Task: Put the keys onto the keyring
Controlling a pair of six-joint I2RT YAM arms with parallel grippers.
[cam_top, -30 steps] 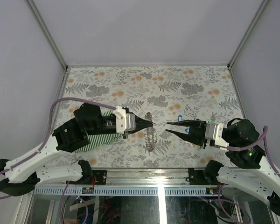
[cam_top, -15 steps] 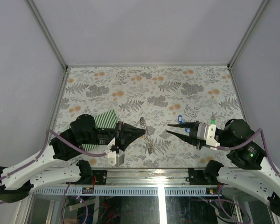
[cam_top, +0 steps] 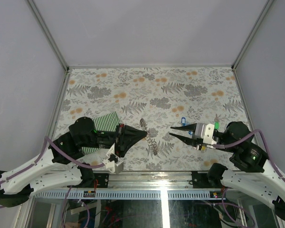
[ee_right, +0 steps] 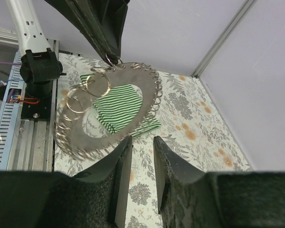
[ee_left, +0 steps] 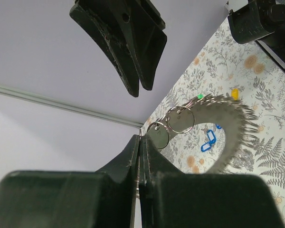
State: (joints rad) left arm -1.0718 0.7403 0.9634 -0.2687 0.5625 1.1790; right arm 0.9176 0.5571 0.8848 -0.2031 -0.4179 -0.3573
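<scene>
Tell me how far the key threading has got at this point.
Done: the left hand holds the keyring pinched, hanging above the table. In hand: the right hand, jaws apart and empty, faces the ring. Left: no coloured tag shows on it; blue key tags and a yellow key tag lie on the table, none picked up.

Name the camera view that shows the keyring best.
Right wrist: the whole keyring hangs face-on from the shut left claw, toothed edge and small rings clear. Left wrist catches only one arc; top external sees it edge-on, a thin sliver.
</scene>
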